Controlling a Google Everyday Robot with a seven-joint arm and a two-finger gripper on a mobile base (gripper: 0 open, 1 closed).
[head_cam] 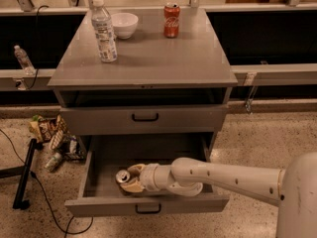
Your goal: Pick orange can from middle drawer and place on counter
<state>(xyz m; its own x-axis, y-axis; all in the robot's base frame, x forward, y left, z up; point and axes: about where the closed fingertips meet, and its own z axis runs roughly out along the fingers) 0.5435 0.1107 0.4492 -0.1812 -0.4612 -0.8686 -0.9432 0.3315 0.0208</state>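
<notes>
Grey laminate covers the counter (148, 58), the flat top of a cabinet seen from the front and slightly above. On it, toward 11 o'clock, stands a clear water bottle (104, 31) with a white bowl (124, 25) just behind it. A red cola can (171, 20) stands upright at about 1 o'clock, near the back edge.

Below the counter the upper drawer (143, 118) is closed. The middle drawer (99, 205) beneath it is pulled well out toward the camera, its black bar handle showing on the front wall.

The white arm (223, 177) comes in from 4 o'clock and crosses over the drawer's right side. It ends in the gripper (127, 178), low inside the drawer, left of centre.

The orange can (122, 176) stands upright on the drawer floor, its silver top facing up. The tan fingers (136, 168) sit one at the can's 12 o'clock side and one at its 6 o'clock side. They are spread wider than the can and are not yet closed against it.

On the floor at 9 o'clock from the drawer lies a heap of snack wrappers (49, 133), beside a black stand leg (25, 175).
</notes>
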